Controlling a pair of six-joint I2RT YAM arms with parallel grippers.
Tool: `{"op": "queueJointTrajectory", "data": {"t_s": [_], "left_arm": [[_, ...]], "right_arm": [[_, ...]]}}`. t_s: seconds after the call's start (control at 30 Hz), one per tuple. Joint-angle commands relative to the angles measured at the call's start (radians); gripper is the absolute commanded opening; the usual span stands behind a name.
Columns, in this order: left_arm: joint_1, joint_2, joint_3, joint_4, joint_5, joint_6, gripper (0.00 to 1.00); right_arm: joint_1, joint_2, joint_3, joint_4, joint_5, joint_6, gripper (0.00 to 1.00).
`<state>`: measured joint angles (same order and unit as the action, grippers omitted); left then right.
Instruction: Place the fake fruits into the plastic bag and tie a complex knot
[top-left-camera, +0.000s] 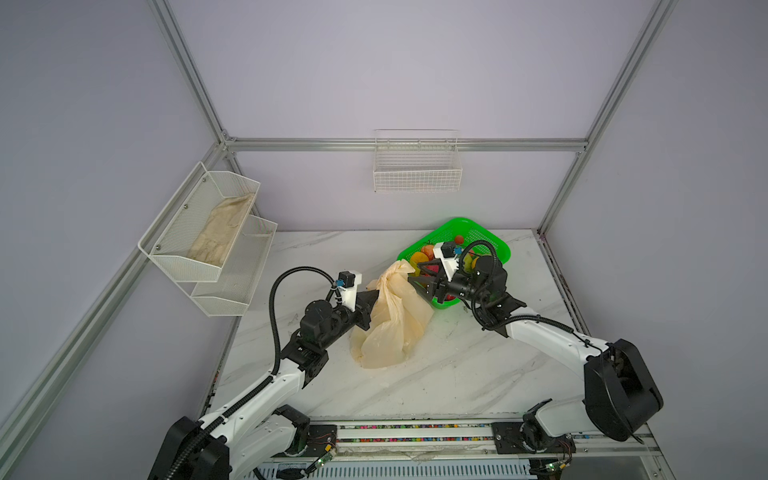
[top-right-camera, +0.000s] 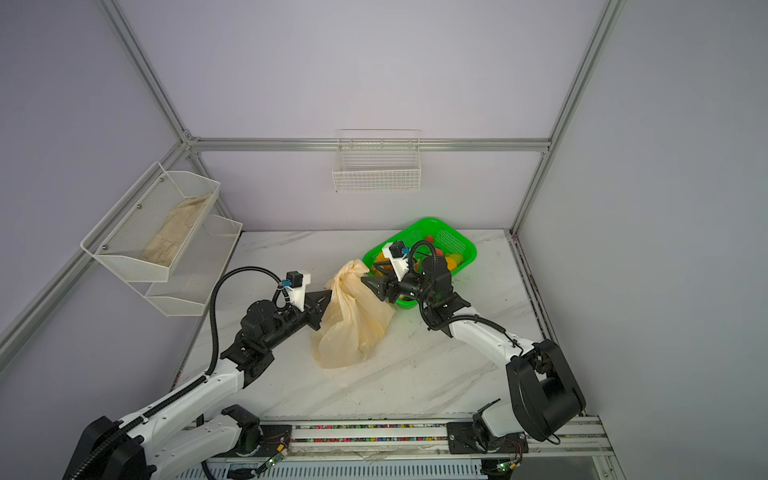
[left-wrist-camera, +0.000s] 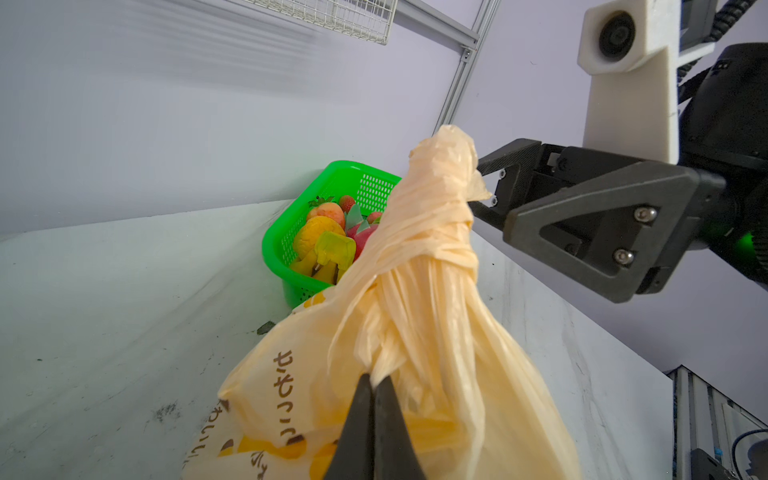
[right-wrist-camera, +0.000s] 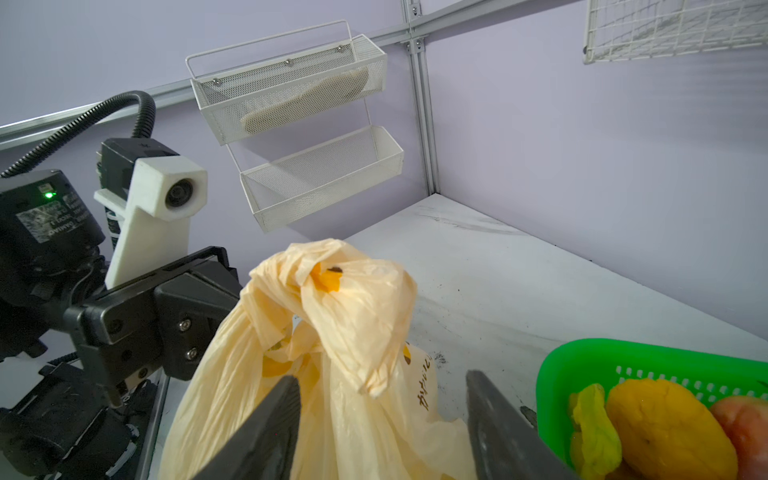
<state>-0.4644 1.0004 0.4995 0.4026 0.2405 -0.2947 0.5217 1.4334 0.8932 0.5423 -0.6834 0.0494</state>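
Nearest the arm bases, the left claw (left-wrist-camera: 372, 380) is pinched tight on a fold of the thin cream-beige plastic bag (top-left-camera: 392, 328), which has banana prints and dark lettering. It grips below the neck. We judge that this hold anchors the bag so the neck stands up taut.

The bag's body slumps on the white marble-look surface (top-left-camera: 457, 374), between the two arms. We cannot read its contents through the plastic.

Above the grip, the handles are wound into a ridged, twisted lump, the knot (left-wrist-camera: 440, 199). A crumpled tail flops over its top.

The right claw (right-wrist-camera: 380, 376) stands spread, one jaw to each side of that tail, and grips nothing. We think it is placed either to take the tail or to stay clear of it.

Close behind the bag, a bright green mesh-sided plastic basket (top-left-camera: 494, 243) holds glossy fake fruits (left-wrist-camera: 324, 237) in yellow, orange, red and pink.

Farthest off, a white wire rack (top-left-camera: 417, 174) hangs on the back wall.
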Motion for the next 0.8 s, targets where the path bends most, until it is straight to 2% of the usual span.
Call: {"op": "queueJointTrajectory", "data": {"t_s": [0.0, 0.2, 0.3, 0.53, 0.67, 0.77], "left_arm": [[0.009, -0.002, 0.028, 0.054, 0.016, 0.016, 0.0], [0.009, -0.002, 0.025, 0.058, 0.018, 0.015, 0.0], [0.009, -0.005, 0.028, 0.054, 0.019, 0.018, 0.0], [0.009, -0.008, 0.023, 0.052, 0.014, 0.019, 0.0], [0.009, -0.011, 0.021, 0.051, 0.011, 0.02, 0.0], [0.009, -0.015, 0.022, 0.047, 0.01, 0.02, 0.0]], "right_arm": [[0.002, 0.015, 0.047, -0.024, -0.06, -0.008, 0.61], [0.002, 0.051, 0.075, 0.032, -0.116, 0.031, 0.5], [0.002, 0.062, 0.082, 0.041, -0.125, 0.038, 0.41], [0.001, 0.051, 0.082, 0.021, -0.11, 0.027, 0.18], [0.001, 0.037, 0.083, -0.001, -0.094, 0.02, 0.01], [0.001, 0.016, 0.076, -0.024, -0.065, 0.014, 0.0]]}}
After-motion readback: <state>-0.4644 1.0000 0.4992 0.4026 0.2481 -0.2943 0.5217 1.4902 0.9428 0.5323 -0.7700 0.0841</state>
